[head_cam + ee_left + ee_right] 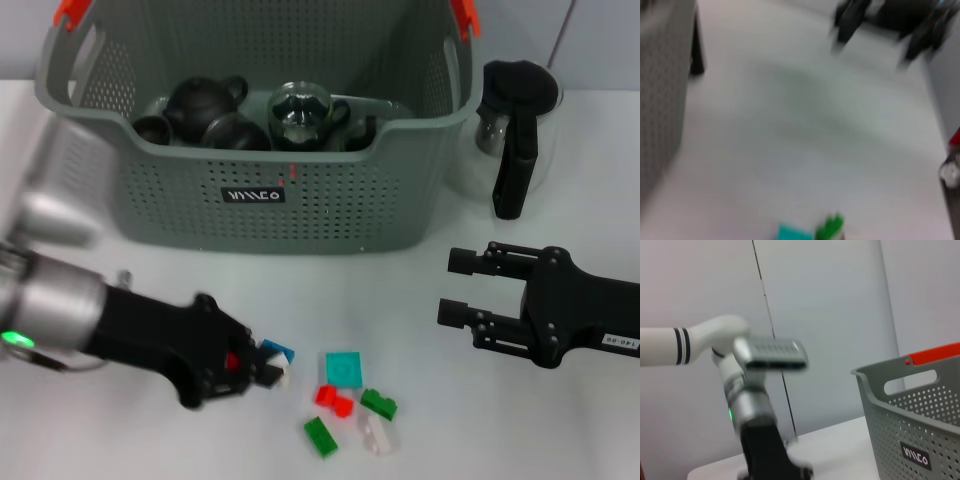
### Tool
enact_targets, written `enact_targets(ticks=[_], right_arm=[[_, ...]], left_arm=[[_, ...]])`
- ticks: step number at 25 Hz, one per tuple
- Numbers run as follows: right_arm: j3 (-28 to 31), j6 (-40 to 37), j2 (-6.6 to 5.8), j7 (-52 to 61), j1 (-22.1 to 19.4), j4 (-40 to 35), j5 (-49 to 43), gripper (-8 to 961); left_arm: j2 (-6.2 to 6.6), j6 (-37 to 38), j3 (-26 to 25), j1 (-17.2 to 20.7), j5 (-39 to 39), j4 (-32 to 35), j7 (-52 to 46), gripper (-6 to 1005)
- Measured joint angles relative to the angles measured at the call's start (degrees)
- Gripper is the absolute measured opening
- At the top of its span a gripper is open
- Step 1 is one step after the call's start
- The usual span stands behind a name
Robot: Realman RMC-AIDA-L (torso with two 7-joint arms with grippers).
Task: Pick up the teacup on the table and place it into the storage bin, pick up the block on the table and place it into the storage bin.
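At the near left: left gripper [262, 368] low over the table [420, 290] – fingers apparently clamped on a blue block [278, 351], with red showing between them.
Just right of it: loose blocks – teal [343, 368], red [334, 400], green [320, 437].
Right gripper [462, 288]: idle, fingers apart, near right.
Storage bin [250, 205]: far centre, holding dark teapots and cups.
Progress: no teacup on the table – block step likely in hand.
Room: open table up to the bin's tall near wall; glass pitcher [515, 130] stands right of it.
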Motion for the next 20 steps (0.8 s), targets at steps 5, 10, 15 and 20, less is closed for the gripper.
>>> enact_targets(ticks=[5,10,15,20], right_arm=[[0.0,-0.01,-0.07,-0.01,-0.01,0.0,0.0,642],[0.0,-0.01,-0.07,0.0,-0.12,0.01,0.0,641],[0.0,0.0,-0.04,-0.06,-0.09,0.01,0.0,641],[-0.08,0.28,0.08,-0.05,0.16,0.01,0.0,642]], left_arm=[[1.33,14.4,-12.56,-3.91,-7.72,-8.74,-4.9,152],[4.21,6.23,-15.58,-9.59,-14.96,-12.65,-23.72,164],[6.77,-9.67,-9.54,-16.81,-11.61,-7.9,-33.95,176],[6.57,-26.07,-1.23,-21.59,-4.23,-0.21,-34.61,188]])
